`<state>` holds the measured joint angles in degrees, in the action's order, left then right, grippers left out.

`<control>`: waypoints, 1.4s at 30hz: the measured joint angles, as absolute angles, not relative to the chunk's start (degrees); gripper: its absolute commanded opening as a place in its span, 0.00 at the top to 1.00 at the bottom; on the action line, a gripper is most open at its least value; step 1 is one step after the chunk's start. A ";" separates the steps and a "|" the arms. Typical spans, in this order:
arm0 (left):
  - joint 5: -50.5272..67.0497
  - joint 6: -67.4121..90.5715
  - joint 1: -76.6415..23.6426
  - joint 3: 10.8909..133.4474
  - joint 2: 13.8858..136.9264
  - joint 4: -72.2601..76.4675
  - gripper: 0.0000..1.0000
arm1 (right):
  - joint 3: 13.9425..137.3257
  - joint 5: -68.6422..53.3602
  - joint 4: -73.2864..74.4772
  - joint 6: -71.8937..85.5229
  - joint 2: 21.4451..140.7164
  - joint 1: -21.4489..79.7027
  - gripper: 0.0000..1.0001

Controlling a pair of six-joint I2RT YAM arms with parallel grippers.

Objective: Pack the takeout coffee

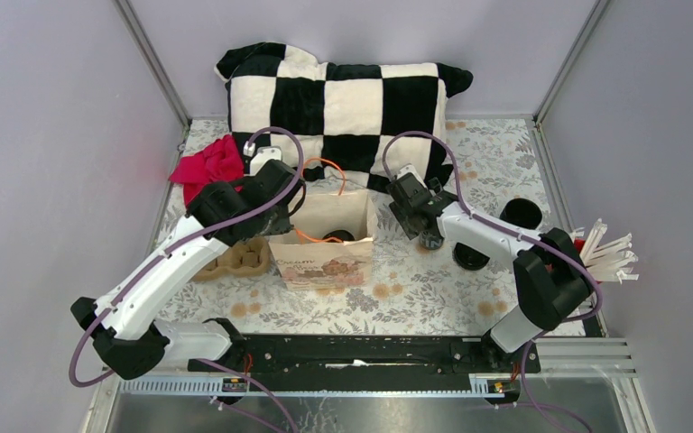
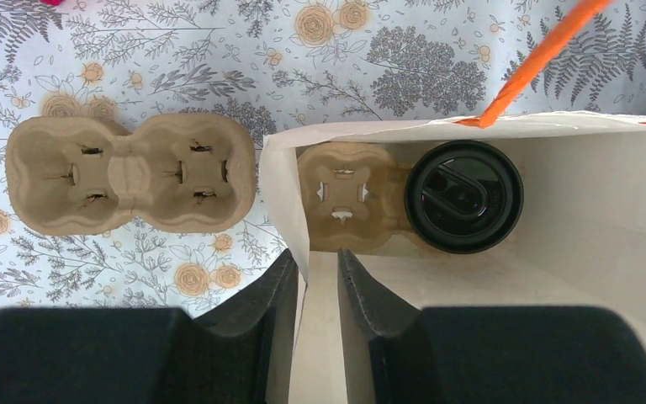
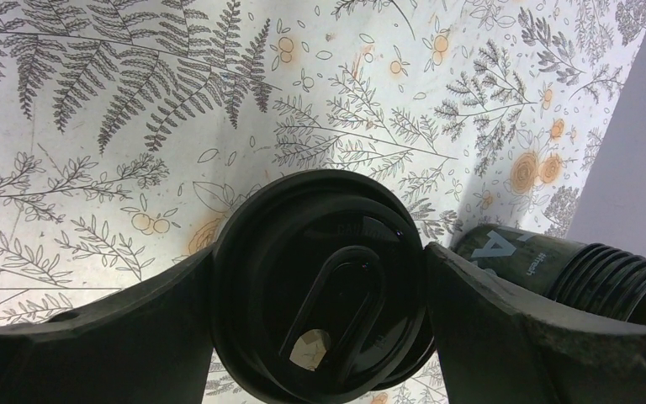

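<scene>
At the far left a red cloth [image 1: 207,167] is seen on the flowered tablecloth [image 3: 92,126]. Beside it, an empty cardboard cup carrier [image 2: 130,172] is laid flat, just left of a paper bag [image 2: 589,185] that stands open. The left gripper [image 2: 315,269] is held over the bag's left wall, its jaws only narrowly parted, with the wall's edge caught in the gap between them. Inside the bag a second carrier [image 2: 345,198] is seated at the bottom; its left pocket is unfilled and the first cup [image 2: 463,196], black-lidded, is set upright in its right pocket. An orange handle [image 2: 547,59] is attached at the bag's far rim. Right of the bag, the second cup [image 3: 328,295] is gripped at its lid between the widely spread fingers of the right gripper [image 3: 320,257], above the tablecloth. Just beyond, a stack of dark cups [image 3: 572,269] is lying on its side. White straws [image 1: 609,248] are bunched at the far right.
</scene>
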<state>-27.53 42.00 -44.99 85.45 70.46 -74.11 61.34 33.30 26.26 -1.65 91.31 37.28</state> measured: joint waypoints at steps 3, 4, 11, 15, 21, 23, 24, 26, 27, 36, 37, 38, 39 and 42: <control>-27.73 42.00 -44.88 85.56 70.46 -74.13 0.69 | 61.10 32.88 26.24 -0.84 90.37 37.28 0.21; -27.73 42.00 -44.88 85.56 70.46 -74.13 0.67 | 61.06 32.73 26.26 -0.58 89.97 37.28 0.20; -28.51 41.82 -44.69 86.78 70.50 -75.09 0.62 | 60.40 30.83 26.46 0.27 88.88 37.28 0.12; -29.89 41.80 -44.51 88.95 70.65 -76.12 0.59 | 60.25 29.65 26.81 0.40 88.90 37.28 0.08; -31.79 41.43 -44.25 91.72 70.85 -77.67 0.47 | 60.27 27.20 28.73 0.95 88.90 37.28 0.00; -32.16 41.39 -44.18 92.25 71.00 -77.84 0.46 | 60.60 26.35 29.95 1.23 88.90 37.28 0.00; -32.25 41.39 -44.16 92.29 71.02 -77.87 0.46 | 60.95 25.76 30.65 1.48 88.90 37.28 0.00; -32.36 41.39 -44.18 92.29 71.02 -77.97 0.45 | 61.54 25.06 31.75 2.04 88.88 37.28 0.00; -32.38 41.39 -44.16 92.29 71.05 -77.97 0.45 | 61.89 24.36 32.29 2.52 88.86 37.28 0.00; -32.38 40.93 -44.10 92.29 71.40 -77.95 0.42 | 62.15 22.81 35.57 4.69 86.56 37.28 0.00; -32.36 40.88 -44.05 92.29 71.40 -77.95 0.42 | 62.41 22.74 36.23 4.91 86.15 37.28 0.00; -32.36 40.80 -44.05 92.29 71.40 -77.95 0.41 | 63.00 22.63 37.21 5.10 85.80 37.28 0.00; -32.36 40.73 -44.01 92.29 71.40 -77.95 0.40 | 63.83 22.33 38.17 5.43 85.36 37.28 0.00; -32.34 40.58 -44.01 92.29 71.40 -77.95 0.32 | 67.07 21.15 40.64 6.35 84.27 37.28 0.00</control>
